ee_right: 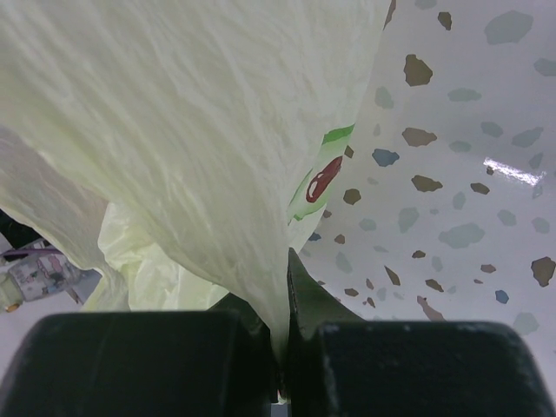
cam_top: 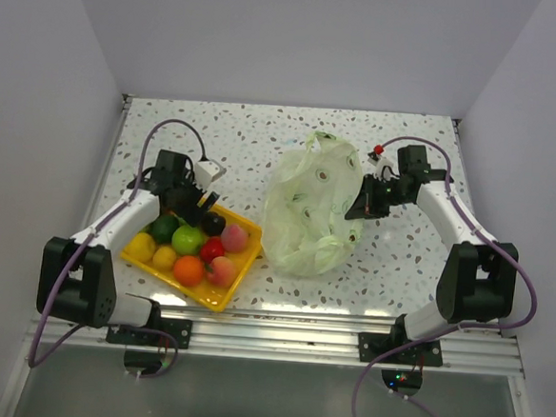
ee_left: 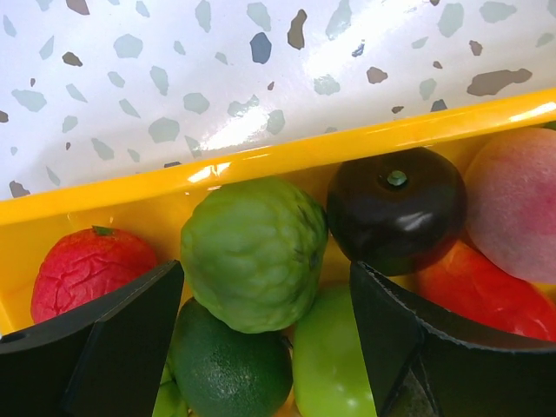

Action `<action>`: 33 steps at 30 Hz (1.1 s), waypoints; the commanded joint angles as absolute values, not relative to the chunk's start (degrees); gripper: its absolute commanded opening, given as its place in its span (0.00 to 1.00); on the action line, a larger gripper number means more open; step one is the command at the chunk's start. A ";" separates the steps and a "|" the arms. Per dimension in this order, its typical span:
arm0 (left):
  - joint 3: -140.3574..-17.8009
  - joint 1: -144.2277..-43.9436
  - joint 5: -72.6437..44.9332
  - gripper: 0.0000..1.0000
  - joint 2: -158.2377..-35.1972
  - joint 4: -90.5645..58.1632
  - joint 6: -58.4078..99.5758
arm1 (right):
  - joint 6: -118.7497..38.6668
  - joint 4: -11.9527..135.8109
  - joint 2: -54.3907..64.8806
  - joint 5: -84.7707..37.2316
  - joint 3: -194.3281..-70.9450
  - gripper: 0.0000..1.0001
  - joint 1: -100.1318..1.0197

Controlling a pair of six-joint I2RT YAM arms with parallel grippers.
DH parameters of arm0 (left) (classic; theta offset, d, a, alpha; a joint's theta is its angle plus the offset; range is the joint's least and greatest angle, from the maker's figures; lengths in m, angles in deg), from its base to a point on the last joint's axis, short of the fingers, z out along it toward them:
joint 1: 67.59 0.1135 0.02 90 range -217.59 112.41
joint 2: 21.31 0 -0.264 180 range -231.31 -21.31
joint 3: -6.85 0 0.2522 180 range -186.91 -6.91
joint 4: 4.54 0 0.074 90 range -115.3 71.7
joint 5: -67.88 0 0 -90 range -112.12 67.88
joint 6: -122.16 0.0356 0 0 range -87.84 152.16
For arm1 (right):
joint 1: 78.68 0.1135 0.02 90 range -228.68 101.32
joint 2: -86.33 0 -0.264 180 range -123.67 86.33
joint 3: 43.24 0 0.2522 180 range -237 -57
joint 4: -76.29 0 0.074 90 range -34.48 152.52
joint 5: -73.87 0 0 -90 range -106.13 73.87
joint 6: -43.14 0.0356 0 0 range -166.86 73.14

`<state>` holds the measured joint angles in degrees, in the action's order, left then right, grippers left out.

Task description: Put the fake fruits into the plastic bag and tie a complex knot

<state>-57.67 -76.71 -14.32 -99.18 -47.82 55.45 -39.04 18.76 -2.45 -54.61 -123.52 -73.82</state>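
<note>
Left jaws apart around bumpy green fruit [ee_left: 254, 252]; right jaws pinch plastic bag [ee_right: 174, 130].
Lower, centre that fruit between them, close gently.

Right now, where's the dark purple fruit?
Top view, left side: the dark purple fruit sits in the yellow tray against its far wall, between the bumpy green fruit and the pink fruit.

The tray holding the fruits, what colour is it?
Yellow; the tray shows best in the top external view.
</note>
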 commanded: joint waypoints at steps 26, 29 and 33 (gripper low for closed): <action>-71.06 -76.81 -0.77 0.42 -94.44 -53.37 54.14 | -39.56 18.93 -4.37 -57.70 -124.85 0.00 -73.94; -76.24 -76.82 7.56 0.40 -92.51 -55.83 52.82 | -39.21 19.02 -5.16 -58.49 -125.38 0.00 -73.94; -79.24 -80.31 22.24 0.40 -87.86 -47.88 45.64 | -38.95 19.11 -5.61 -59.19 -125.73 0.00 -73.94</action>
